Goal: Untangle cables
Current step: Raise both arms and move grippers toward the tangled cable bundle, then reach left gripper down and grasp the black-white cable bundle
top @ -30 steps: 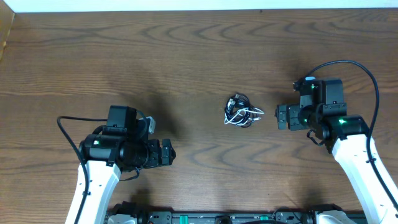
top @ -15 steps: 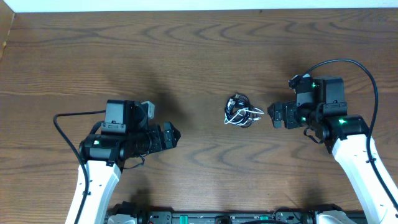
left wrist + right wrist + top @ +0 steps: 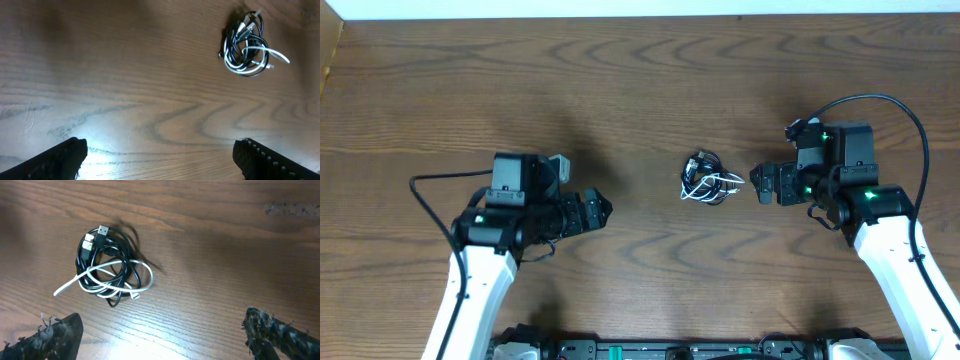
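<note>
From above, the cables [image 3: 708, 178] lie as one small wad near the middle of the wooden tabletop [image 3: 640, 80], between the two arms. The right tool [image 3: 757, 183] points at the wad from just beside it and does not touch it. The left tool [image 3: 603, 210] faces it from well apart, a little nearer the front edge. Both tools are released and grasp nothing.

In the left wrist view, the cables [image 3: 247, 47] sit in the upper right, far from the dark fingers [image 3: 60, 157] in the bottom corners. The fingers are spread wide, with only bare wood between them. A white cord [image 3: 272, 52] pokes out of the black loops.

In the right wrist view, the cables [image 3: 107, 262] rest in the upper left. The white cord [image 3: 142, 275] loops over the black ones, with one loose end trailing out to the lower left. Small metal plug ends [image 3: 97, 234] show at the top of the wad. How many black cords are wound together is hard to tell. The right fingers [image 3: 280, 335] stand wide apart, clear of the wad.
</note>
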You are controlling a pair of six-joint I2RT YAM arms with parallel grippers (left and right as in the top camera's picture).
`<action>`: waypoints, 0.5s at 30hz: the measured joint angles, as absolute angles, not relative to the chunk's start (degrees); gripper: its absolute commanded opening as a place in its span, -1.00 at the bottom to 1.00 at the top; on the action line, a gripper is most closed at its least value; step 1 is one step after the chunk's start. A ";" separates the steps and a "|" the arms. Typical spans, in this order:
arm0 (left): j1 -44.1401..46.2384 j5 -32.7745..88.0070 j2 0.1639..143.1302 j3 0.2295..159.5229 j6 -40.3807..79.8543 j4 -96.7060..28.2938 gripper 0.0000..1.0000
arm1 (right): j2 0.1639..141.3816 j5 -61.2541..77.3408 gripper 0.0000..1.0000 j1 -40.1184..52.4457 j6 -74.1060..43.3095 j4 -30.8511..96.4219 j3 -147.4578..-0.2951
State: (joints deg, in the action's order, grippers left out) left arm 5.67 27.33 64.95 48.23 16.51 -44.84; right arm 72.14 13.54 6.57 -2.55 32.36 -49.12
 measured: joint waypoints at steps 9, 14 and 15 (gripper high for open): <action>5.67 26.89 73.78 59.66 16.27 -44.95 0.96 | 72.14 13.56 0.99 6.57 -3.90 32.38 -49.12; 5.72 26.63 80.49 67.94 16.10 -46.44 0.96 | 72.14 13.56 0.99 6.57 -3.95 32.42 -49.12; 5.85 26.57 81.82 70.06 15.84 -46.98 0.95 | 72.14 13.56 0.99 6.57 -3.97 32.47 -49.12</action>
